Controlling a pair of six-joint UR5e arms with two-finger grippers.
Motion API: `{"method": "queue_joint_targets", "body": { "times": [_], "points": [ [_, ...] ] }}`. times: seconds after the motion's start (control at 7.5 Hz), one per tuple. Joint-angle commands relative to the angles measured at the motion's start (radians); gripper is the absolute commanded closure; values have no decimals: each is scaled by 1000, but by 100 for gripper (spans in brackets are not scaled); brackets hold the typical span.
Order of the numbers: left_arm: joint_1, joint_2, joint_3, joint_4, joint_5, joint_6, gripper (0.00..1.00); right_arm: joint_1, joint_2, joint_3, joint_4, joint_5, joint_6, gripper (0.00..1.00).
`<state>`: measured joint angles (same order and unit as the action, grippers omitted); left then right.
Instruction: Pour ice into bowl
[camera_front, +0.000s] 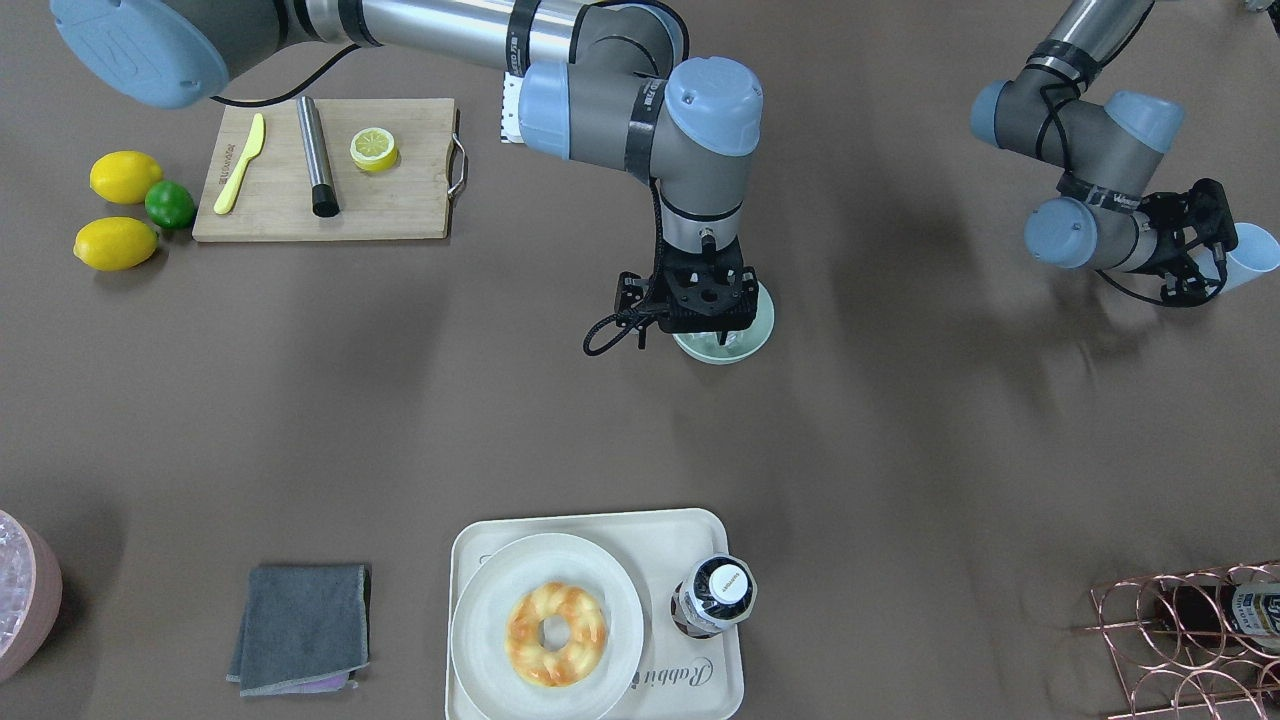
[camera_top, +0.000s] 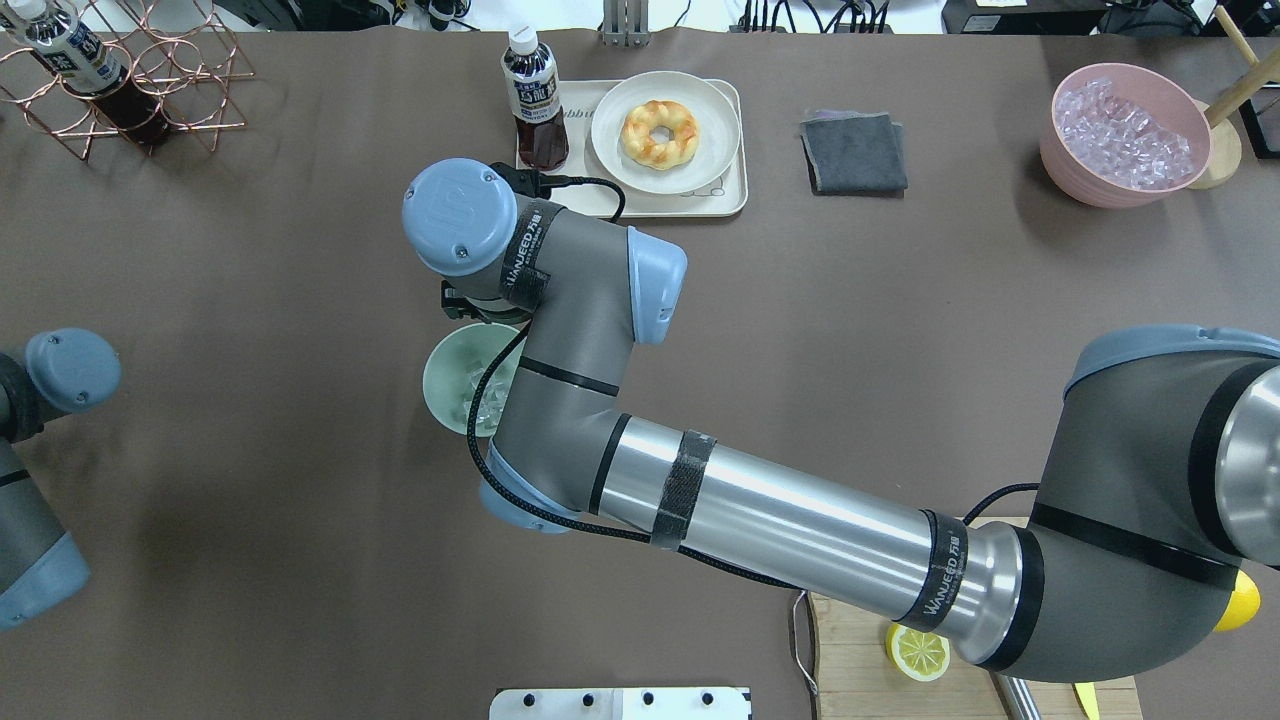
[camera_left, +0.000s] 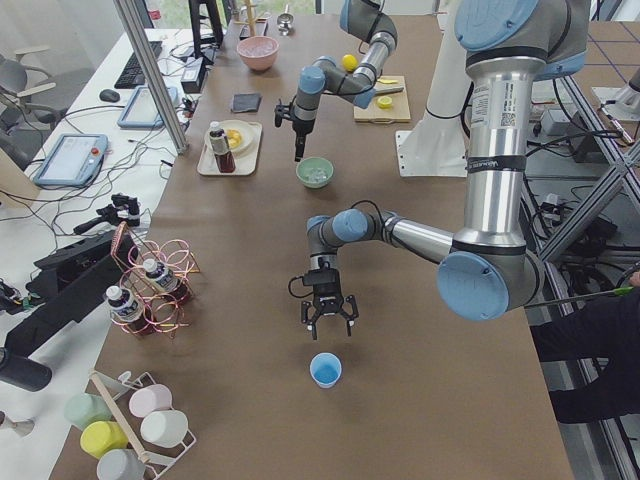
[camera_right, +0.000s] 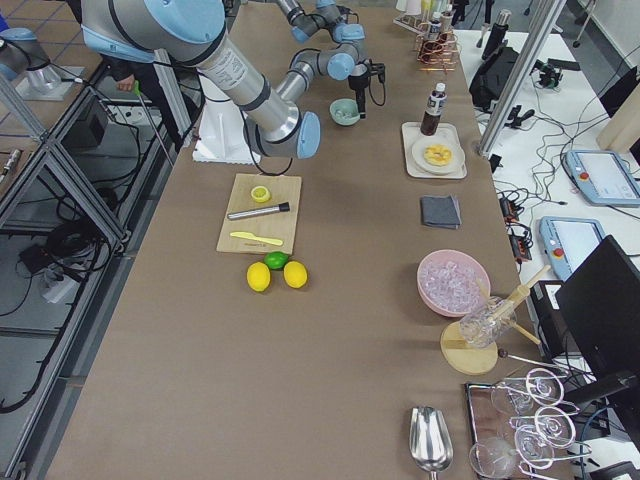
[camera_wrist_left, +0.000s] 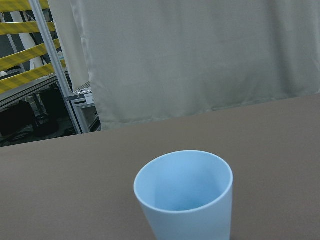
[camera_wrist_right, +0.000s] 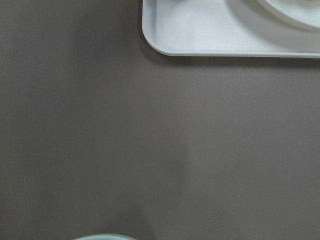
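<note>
The ice (camera_top: 488, 402) is found in the bowl (camera_top: 440, 375), so the pour is judged complete. Nearer, the light blue cup (camera_left: 325, 369) is set upright and empty. The left gripper (camera_left: 326, 318) is held just clear of it, fingers spread. Farther off, the right gripper (camera_left: 298, 152) is held over the bowl; its fingers are open.

Round pale mint-green bowl (camera_top: 437, 375): matt, perhaps plastic. Small clear ice cubes (camera_top: 488, 408): glassy. Light blue cup (camera_wrist_left: 185, 200): smooth. Brown tabletop (camera_front: 900, 430): matt.
</note>
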<state>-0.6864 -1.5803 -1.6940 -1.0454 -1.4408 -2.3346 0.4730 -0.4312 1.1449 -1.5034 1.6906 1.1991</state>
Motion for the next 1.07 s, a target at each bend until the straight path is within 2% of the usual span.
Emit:
{"method": "queue_joint_targets", "body": {
  "times": [0.0,0.13,0.27,0.4,0.53,0.67,0.8,0.93],
  "points": [
    [10,-7,-180,128,-20,64,2,-17,2,-30,29,-18,2,1],
    [-11,-26,-231,130,-21,158,2,-28,2,-31,40,-22,5,1],
    [-81,-83,-246,131,-20,234,2,-46,0,-30,41,-37,5,1],
    [-131,-99,-254,130,-21,350,2,-74,-10,-31,61,-66,13,1],
    [-184,-99,-274,119,-23,459,2,-82,-23,-28,75,-69,17,14],
    [-229,-99,-288,92,-24,548,2,-86,-27,-27,75,-69,16,28],
    [-273,-98,-289,35,-26,630,2,-85,-30,-24,77,-69,17,58],
    [-345,-96,-279,-25,-50,743,2,-82,-29,-19,75,-66,20,96]
  ]
}}
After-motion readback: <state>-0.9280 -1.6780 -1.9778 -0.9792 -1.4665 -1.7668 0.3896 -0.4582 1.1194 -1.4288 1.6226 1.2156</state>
